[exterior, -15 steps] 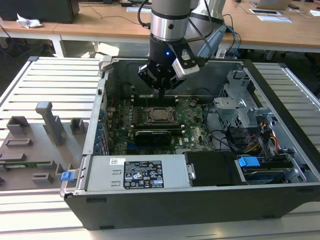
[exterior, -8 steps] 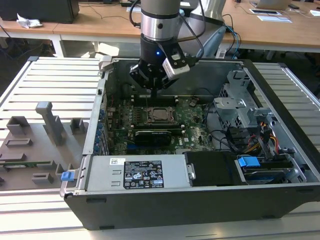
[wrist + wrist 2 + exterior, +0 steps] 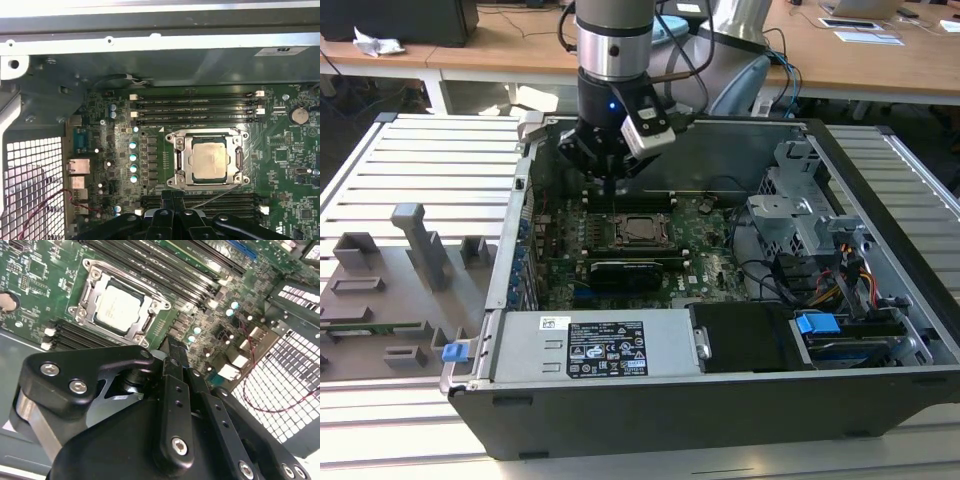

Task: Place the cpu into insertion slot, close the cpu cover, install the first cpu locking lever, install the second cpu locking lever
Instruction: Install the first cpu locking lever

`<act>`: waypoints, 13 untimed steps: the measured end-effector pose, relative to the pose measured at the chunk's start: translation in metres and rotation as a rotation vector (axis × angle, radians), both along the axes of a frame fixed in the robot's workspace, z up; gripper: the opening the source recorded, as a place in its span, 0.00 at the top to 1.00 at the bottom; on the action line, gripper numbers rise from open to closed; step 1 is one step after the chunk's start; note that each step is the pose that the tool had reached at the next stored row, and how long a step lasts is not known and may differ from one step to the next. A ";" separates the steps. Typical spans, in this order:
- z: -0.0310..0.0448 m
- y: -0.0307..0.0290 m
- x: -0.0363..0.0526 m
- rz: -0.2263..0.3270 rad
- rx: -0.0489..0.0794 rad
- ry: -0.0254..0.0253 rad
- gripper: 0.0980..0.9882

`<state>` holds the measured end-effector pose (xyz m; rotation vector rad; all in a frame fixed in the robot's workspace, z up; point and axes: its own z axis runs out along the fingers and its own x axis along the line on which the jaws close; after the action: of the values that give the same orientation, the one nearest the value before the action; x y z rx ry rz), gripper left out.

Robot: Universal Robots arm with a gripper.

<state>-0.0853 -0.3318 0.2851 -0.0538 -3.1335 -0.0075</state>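
— Closest edge first: what hems things in?
— Dark case wall (image 3: 720,420), running across the near side, with the power supply (image 3: 520,345) right behind it. That near strip is blocked, and the case is open only from above.
— And outside the case?
— Slatted surface (image 3: 430,160) on both sides and in front. Grey fixtures (image 3: 420,240) stand on it on the exterior view's left, close beside the case.
— Further in?
— Green board (image 3: 705,250) lies flat on the case floor. The cpu (image 3: 642,229) sits in the insertion slot (image 3: 171,136) about mid-board, dull metal top up. The cpu cover (image 3: 207,183) lies flat around it, with the chip showing through its window.
— Room around the slot?
— Tight near and far: memory slots (image 3: 195,107) flank it on both those sides. On the exterior view's right the drive cage (image 3: 800,215) stands well apart, with low board between.
— Levers?
— In the first wrist view a thin metal rod (image 3: 215,197) slants out from the slot's near edge toward the hand. Whether it is latched, I cannot tell.
— The hand itself?
— The hand (image 3: 617,187) hangs close by the slot, fingers (image 3: 175,385) pressed together with nothing between them. Whether it touches the board, I cannot tell. Behind it rises the far wall (image 3: 720,140) of the case.
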 end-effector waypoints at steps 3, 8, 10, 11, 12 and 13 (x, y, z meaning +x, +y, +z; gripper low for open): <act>0.0000 0.0000 -0.0033 0.000 0.000 0.0001 0.99; 0.0000 0.0038 -0.0096 0.000 0.000 0.0000 0.99; 0.0000 0.0102 -0.0108 0.000 0.000 0.0000 0.99; 0.0000 0.0122 -0.0115 0.000 0.000 0.0000 0.99; -0.0003 0.0155 -0.0119 0.000 0.000 0.0000 0.99; -0.0005 0.0180 -0.0120 0.000 0.000 0.0000 0.99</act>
<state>-0.0973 -0.3137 0.2846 -0.0537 -3.1334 -0.0074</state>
